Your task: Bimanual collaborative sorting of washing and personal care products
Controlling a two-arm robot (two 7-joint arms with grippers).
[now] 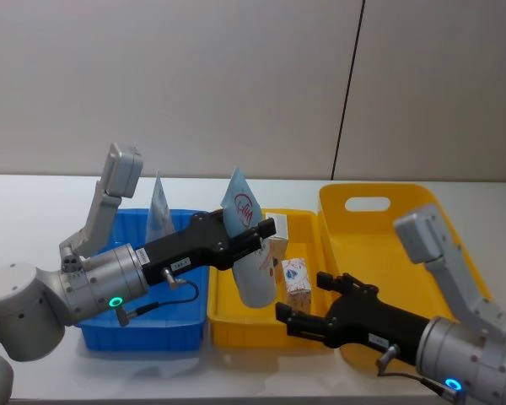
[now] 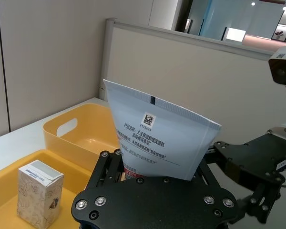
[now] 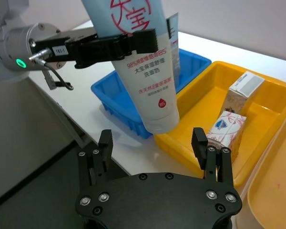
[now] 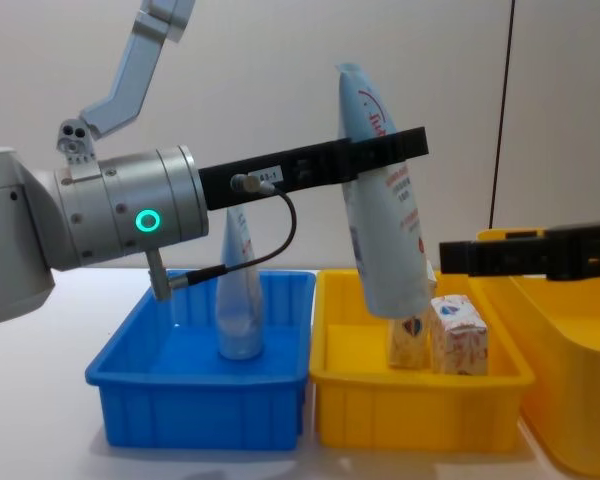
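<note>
My left gripper (image 1: 255, 234) is shut on a tall pale-blue pouch (image 1: 246, 253) and holds it tilted in the air over the left part of the small yellow bin (image 1: 236, 333). In the chest view the pouch (image 4: 385, 230) hangs with its base well above the bin floor. A second pouch (image 4: 238, 300) stands upright in the blue bin (image 4: 200, 400). Two cream cartons (image 4: 456, 335) (image 4: 408, 342) stand side by side in the small yellow bin. My right gripper (image 1: 302, 319) is open, low in front of that bin, close to the cartons (image 3: 228, 131) and the hanging pouch (image 3: 150, 76).
A large yellow tub (image 1: 379, 219) with a handle slot sits at the right, under my right arm. The blue bin (image 1: 143, 325) and small yellow bin touch side by side. A grey partition wall stands behind the white table (image 1: 34, 202).
</note>
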